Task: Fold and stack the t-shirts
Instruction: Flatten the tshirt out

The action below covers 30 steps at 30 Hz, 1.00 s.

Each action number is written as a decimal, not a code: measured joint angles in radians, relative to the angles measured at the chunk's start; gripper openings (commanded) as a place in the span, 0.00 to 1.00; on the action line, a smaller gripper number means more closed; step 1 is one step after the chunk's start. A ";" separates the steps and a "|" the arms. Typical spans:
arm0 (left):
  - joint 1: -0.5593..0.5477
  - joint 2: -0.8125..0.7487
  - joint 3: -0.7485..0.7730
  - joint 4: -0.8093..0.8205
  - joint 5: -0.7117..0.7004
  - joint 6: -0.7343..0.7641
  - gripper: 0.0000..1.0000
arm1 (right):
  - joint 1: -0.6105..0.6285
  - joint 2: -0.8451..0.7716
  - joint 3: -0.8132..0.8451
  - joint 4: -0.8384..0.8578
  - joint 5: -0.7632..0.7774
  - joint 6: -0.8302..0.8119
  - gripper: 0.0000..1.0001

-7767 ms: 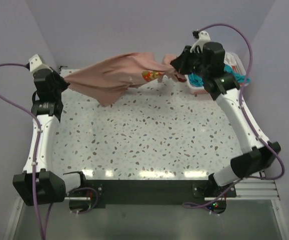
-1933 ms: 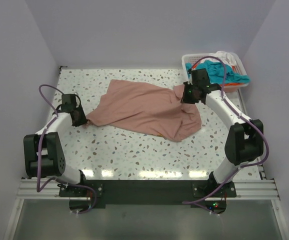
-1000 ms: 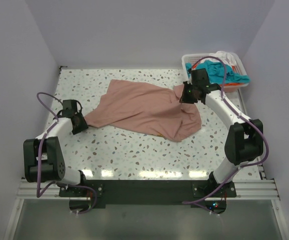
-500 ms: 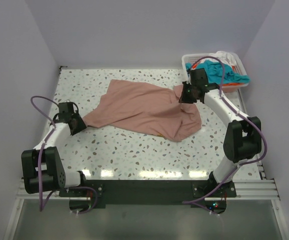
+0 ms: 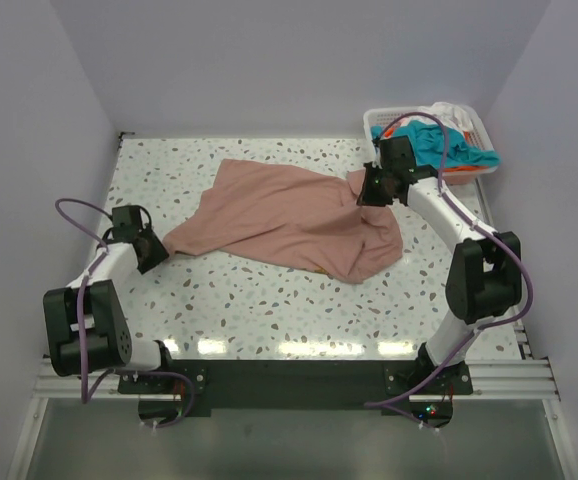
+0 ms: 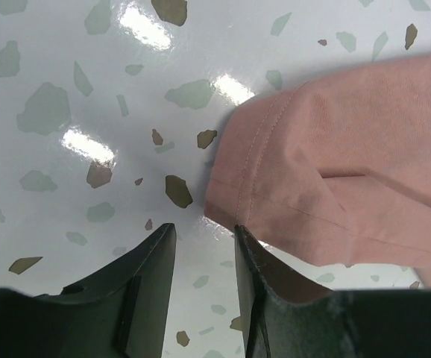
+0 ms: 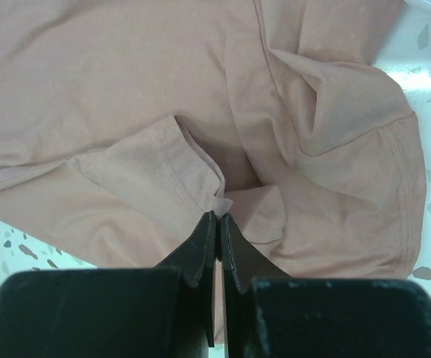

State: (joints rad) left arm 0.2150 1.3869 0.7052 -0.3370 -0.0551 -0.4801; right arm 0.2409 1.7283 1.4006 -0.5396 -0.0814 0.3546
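No readable text, label, brand, number or sign is found in any view. No lettering is seen on the pink t-shirt (image 5: 289, 222) as it lies; only plain cloth and stitched hems are shown in the wrist views.

Salmon-pink t-shirt (image 5: 279, 215) — grey-speckled white table (image 5: 269, 295)

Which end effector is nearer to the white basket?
Right. The right end effector pinches the pink t-shirt beside the basket; the left end effector is across the table.
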 measured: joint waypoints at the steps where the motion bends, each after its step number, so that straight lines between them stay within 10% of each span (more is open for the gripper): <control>1: 0.000 0.005 0.000 0.006 0.001 -0.002 0.42 | 0.000 0.000 0.000 0.000 0.000 0.000 0.00; 18: 0.001 0.091 0.000 0.094 0.040 -0.034 0.38 | -0.002 0.019 0.021 -0.007 -0.015 -0.008 0.00; 30: 0.001 0.111 0.000 0.120 0.071 -0.055 0.00 | -0.008 0.019 0.022 -0.010 -0.019 -0.008 0.00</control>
State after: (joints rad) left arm 0.2157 1.4979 0.7055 -0.2169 0.0158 -0.5354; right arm 0.2325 1.7473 1.4223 -0.5499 -0.1009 0.3470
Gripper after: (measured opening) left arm 0.017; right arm 0.017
